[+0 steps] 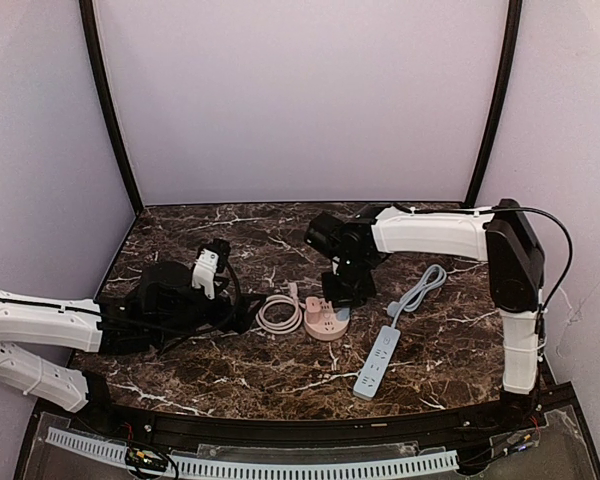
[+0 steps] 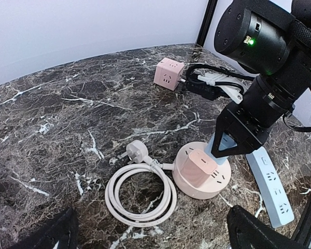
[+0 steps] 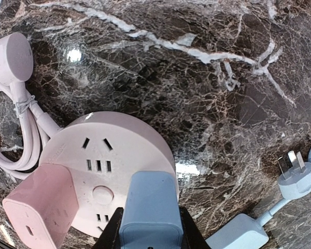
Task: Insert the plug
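My right gripper is shut on a light blue plug block, which stands upright over the near right part of a round pink socket hub. Its pins are hidden, so I cannot tell whether it touches the hub. A pink adapter sits plugged into the hub's left side. From the left wrist view the blue plug shows just behind the pink adapter, under the right gripper. My left gripper is open and holds nothing, raised over the table left of the hub.
The hub's white cable coil and three-pin plug lie left of it. A light blue power strip lies to the right, with its cord and plug. A pink cube socket sits farther back.
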Robot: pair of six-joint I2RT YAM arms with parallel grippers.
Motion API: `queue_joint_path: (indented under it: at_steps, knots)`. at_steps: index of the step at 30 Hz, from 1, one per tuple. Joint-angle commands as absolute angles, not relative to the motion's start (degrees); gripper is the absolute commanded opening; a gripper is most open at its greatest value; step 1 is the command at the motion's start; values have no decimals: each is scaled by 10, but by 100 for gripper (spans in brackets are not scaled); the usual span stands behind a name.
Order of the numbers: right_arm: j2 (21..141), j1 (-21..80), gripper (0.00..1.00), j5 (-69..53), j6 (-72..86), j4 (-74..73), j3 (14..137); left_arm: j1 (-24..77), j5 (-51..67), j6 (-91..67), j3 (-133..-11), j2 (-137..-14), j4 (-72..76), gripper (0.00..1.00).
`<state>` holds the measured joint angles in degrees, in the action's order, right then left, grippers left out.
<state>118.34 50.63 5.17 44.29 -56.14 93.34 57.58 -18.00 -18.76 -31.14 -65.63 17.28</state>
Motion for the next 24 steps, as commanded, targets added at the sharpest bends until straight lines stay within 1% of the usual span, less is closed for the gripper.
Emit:
queue_joint_path:
  at_steps: [1,6,10,13,14,18,24]
  knots:
    - [1287,507,0,76,450,-526,888,574,-182,-192,-301,-643,182,100]
    - [1296,511,0,73,448,-526,895,575,-181,-192,-300,-643,182,100]
    - [1256,519,1,59,446,-518,897,574,-181,-192,-300,-642,182,100]
    - [1215,532,11,46,451,-502,901,574,-179,-193,-298,-642,182,100]
    - [1204,536,17,47,453,-504,905,574,-178,-193,-298,-642,183,100]
    - [1172,544,30,53,460,-520,926,575,-175,-194,-298,-640,181,100]
    - [1122,550,59,67,461,-536,949,575,-162,-190,-287,-628,195,100]
